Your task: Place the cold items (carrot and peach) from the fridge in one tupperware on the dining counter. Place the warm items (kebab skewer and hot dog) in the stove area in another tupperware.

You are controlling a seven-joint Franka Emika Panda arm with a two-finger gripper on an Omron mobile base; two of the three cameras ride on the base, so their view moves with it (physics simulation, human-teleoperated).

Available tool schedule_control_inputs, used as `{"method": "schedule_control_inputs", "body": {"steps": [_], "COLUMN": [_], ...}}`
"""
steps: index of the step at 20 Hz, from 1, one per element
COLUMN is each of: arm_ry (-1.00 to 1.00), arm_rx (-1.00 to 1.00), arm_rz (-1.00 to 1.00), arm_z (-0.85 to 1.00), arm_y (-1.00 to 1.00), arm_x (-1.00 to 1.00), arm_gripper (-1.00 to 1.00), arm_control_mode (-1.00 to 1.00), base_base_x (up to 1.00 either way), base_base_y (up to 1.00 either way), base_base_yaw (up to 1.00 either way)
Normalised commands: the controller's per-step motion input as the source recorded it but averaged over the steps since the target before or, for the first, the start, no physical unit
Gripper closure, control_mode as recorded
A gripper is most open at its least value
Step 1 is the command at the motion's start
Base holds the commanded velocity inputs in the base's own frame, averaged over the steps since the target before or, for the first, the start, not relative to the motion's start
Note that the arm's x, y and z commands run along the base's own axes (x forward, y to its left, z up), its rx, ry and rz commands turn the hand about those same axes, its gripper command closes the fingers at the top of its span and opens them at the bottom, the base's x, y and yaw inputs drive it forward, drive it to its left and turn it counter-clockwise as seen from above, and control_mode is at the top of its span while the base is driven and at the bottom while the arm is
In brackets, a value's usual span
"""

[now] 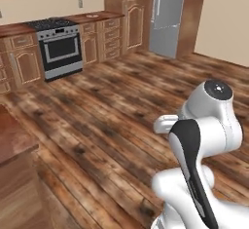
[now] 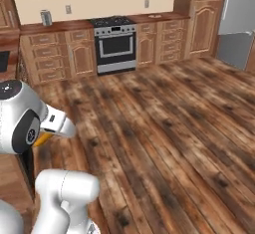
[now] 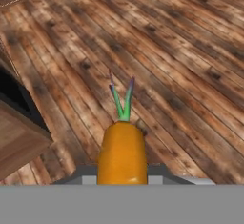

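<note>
Fingers [image 3: 122, 170] of the robot's hand are clamped on the carrot [image 3: 122, 154], which fills the lower middle of the hand view; its orange body stands between them and its thin green and purple leaves point away from the hand over the wooden floor [image 3: 181, 51]; from the right base view a small sliver of orange [image 2: 42, 138] peeks out under the white arm, at the lower left. Both base views show the robot out in the middle of the kitchen floor, well apart from the stove [image 1: 59, 47] with its dark cooktop against the far wall and from the grey fridge [image 1: 167, 16] in the far right corner; the edge of a brown wooden worktop [image 1: 12, 138] sits near the robot on the left side of the left base view.

Judging progress: the carrot is out of the fridge and in the hand, so this looks like the carry toward the dining worktop, an early step; no tupperware, peach, kebab skewer or hot dog can be made out here, so nothing appears packed yet; left to do, by this reading, are setting the carrot into one tupperware, fetching the peach to join it, then moving both warm items from the stove area into another tupperware.
</note>
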Motion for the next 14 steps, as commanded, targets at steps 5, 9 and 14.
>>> {"method": "schedule_control_inputs", "body": {"steps": [5,9,14], "arm_ry": [0.0,0.0,0.0], "arm_rx": [0.0,0.0,0.0], "arm_rz": [0.0,0.0,0.0], "arm_z": [0.0,0.0,0.0], "arm_y": [0.0,0.0,0.0], "arm_x": [0.0,0.0,0.0], "arm_gripper": [1.0,1.0,1.0], "arm_control_mode": [1.0,1.0,1.0], "base_base_x": [-0.77,-0.86,-0.86], "base_base_y": [0.97,0.88,0.73], "base_base_yaw": [0.0,0.0,0.0]}}
